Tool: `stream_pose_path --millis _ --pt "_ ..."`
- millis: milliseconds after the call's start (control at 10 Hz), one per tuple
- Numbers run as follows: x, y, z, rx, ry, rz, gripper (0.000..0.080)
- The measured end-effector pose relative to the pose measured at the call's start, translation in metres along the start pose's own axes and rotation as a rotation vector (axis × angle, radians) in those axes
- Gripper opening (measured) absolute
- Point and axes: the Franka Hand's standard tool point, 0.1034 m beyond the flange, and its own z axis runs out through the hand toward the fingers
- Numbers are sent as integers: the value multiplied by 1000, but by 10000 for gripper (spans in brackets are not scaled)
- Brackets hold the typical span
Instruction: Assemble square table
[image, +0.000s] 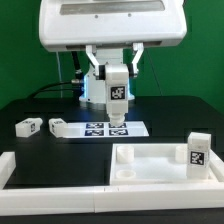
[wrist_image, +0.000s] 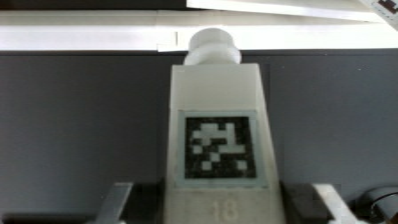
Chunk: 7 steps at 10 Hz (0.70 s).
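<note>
In the exterior view, the gripper (image: 116, 80) hangs at the centre of the scene, closed on one white leg (image: 116, 100). The leg is upright, its black-and-white tag faces the camera, and its narrow lower end points down. It hangs over the marker board (image: 100, 129), which lies flat on the dark table (image: 170, 115) just below centre; the tip does not touch the board. Two more legs lie on their sides at about 9 o'clock: the far-left leg (image: 27, 126) and the second lying leg (image: 58, 126), near each other and just beside the board's end on the exterior view's left. At about 5 o'clock sits the square slab (image: 155, 165) with its raised rim, well apart from the held leg. A standing leg (image: 196, 152) is upright at the slab's edge on the exterior view's right, tag toward the camera; whether it stands on the slab or just behind it is unclear. The long white rail (image: 50, 178) runs along 6 to 8 o'clock, close to the slab.

In the wrist view, the same held leg (wrist_image: 221, 110) fills the middle, its tag plainly shown and a rounded peg (wrist_image: 214, 45) at its far end. The fingers (wrist_image: 118, 203) flank its near end, with the gripper (wrist_image: 219, 207) closed around it. The dark table (wrist_image: 71, 90) lies beyond.
</note>
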Motion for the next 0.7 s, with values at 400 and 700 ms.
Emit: stream_pose_path --millis 400,700 --pt "-34 10 22 -46 51 -21 291" --pt "-39 3 39 -48 47 -5 291"
